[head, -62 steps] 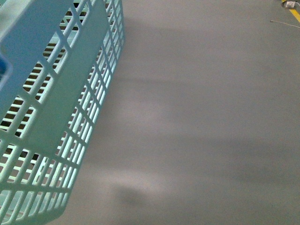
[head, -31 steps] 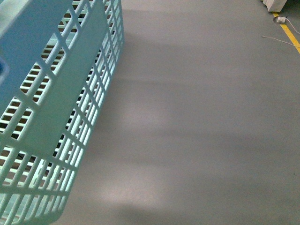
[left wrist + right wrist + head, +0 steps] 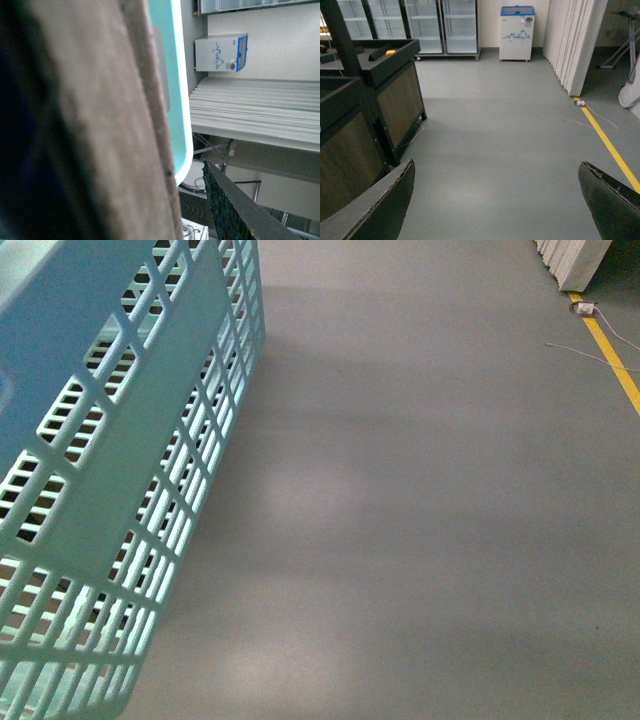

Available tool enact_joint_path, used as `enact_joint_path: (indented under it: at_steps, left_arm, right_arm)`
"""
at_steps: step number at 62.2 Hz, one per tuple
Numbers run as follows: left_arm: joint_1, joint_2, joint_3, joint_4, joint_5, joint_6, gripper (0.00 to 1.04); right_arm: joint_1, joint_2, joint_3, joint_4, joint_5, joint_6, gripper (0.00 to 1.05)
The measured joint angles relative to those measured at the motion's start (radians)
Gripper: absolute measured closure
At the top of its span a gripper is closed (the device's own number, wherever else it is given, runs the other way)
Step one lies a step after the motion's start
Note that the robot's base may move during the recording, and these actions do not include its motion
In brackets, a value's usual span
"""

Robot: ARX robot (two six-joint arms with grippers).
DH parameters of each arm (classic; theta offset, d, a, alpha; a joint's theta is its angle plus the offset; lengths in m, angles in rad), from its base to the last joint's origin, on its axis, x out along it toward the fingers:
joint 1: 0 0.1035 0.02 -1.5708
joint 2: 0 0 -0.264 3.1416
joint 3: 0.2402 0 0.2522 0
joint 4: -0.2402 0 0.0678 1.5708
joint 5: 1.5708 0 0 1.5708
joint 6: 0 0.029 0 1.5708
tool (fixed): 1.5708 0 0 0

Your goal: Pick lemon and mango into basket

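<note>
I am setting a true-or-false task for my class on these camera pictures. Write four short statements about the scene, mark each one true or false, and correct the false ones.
1. The basket takes up the left side of the front view. True.
2. The right gripper is shut. False: it is open, its fingers stand apart and only grey floor shows between them.
3. A yellow line runs along the floor. True.
4. The chest freezer by the far wall has a red lid. False: its lid is blue, on a white body.
</note>
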Motion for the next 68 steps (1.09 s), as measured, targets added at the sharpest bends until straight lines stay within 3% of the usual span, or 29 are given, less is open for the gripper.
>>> enact_joint_path:
  at_steps: [68]
  left_arm:
    - [-0.006, -0.001, 0.006, 0.000, -0.002, -0.010, 0.77]
  right_arm:
    - [0.000, 0.000, 0.000, 0.000, 0.003, 0.000, 0.09]
